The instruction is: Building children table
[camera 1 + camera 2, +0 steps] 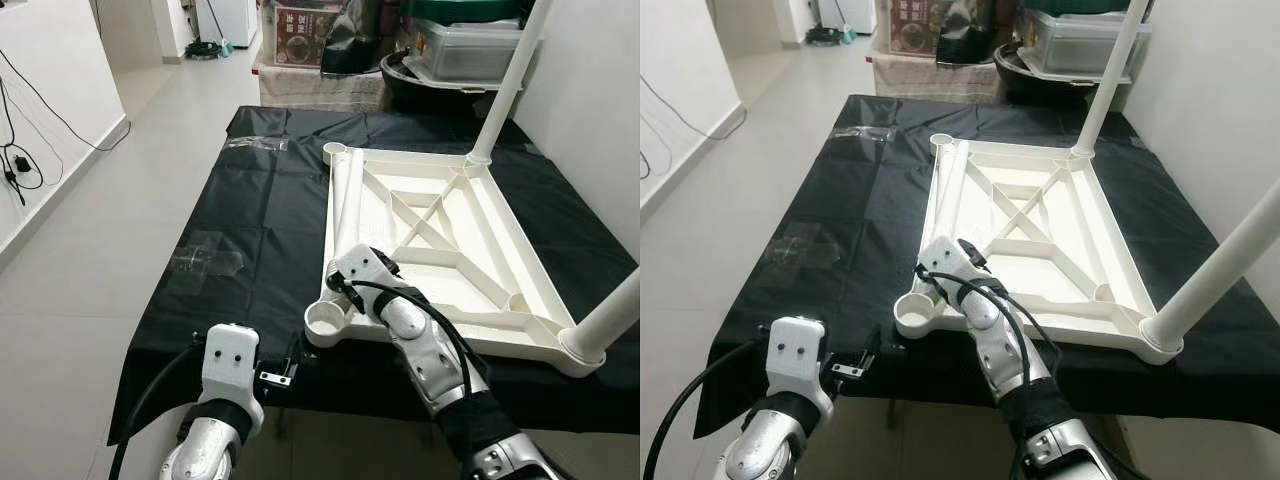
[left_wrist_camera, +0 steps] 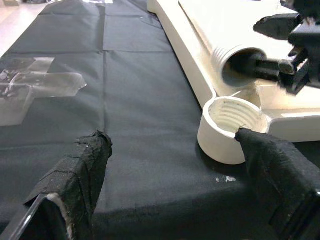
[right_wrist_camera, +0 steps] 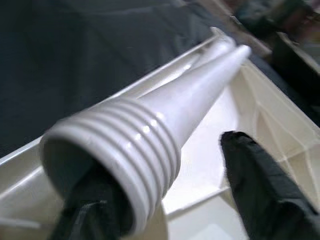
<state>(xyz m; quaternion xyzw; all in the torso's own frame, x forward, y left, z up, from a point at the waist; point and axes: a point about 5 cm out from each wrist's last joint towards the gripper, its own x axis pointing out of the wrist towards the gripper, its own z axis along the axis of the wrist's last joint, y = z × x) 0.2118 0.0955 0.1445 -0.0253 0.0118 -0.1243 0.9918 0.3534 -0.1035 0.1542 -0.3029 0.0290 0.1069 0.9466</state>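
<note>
While the left gripper point(image 2: 170, 170) gapes empty, the right gripper point(image 3: 165, 185) straddles the threaded leg point(image 3: 150, 125), one finger inside.

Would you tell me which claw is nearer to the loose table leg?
Right. The right claw is at the loose table leg's threaded end, one finger inside its opening; the left claw sits open at the black cloth's near edge.

My white children's table top point(image 1: 440, 235) lies upside down, ribbed underside up, on the black-covered tabletop point(image 1: 260, 230). Two white legs point(image 1: 505, 85) stand screwed into its far-right and near-right corners. A third, loose leg point(image 1: 348, 200) lies along its left edge, threaded end beside the empty near-left socket point(image 1: 326, 320).
</note>
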